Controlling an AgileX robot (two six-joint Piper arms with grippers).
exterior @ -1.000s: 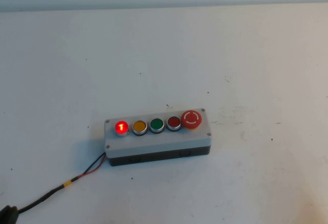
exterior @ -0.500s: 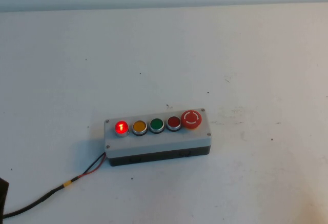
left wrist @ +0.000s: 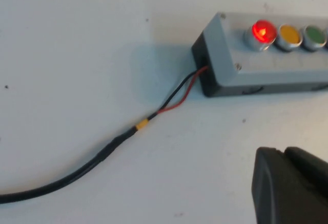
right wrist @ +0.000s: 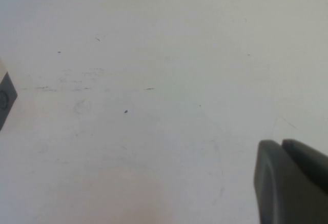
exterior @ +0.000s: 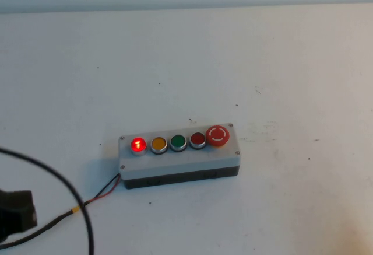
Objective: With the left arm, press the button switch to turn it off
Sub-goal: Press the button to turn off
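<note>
A grey control box (exterior: 179, 157) with a black base sits on the white surface (exterior: 262, 62), lying roughly crosswise in the high view. Five buttons run along its top. At the robot's-left end is the button switch (exterior: 138, 145), small, round, silver-ringed and glowing bright red; it also shows lit in the left wrist view (left wrist: 263, 31). Beside it, in order, come an amber button (exterior: 158, 145), a green button (exterior: 178, 143), a darker red button (exterior: 198, 140) and, at the right end, a large red mushroom button (exterior: 218, 135) with white arrow markings.

A red and black wire pair (exterior: 106, 190) leaves the box's left end and joins a black cable (left wrist: 77, 174) at a yellow band (left wrist: 142, 125); the cable trails across the surface toward the near left corner.

The left arm (exterior: 16, 215) shows only as a black block at the near left edge of the high view, with a loose black cable (exterior: 64, 185) arching over it. It is well apart from the box and touches no button. The left claw (left wrist: 292, 185) appears in its wrist view as a dark finger mass near the box's left end, above the surface; whether its fingers are apart or together cannot be told.

The right claw (right wrist: 292, 183) appears only in its own wrist view, over bare surface, with one corner of the box (right wrist: 6, 97) at the edge. Its finger state likewise cannot be told.
</note>
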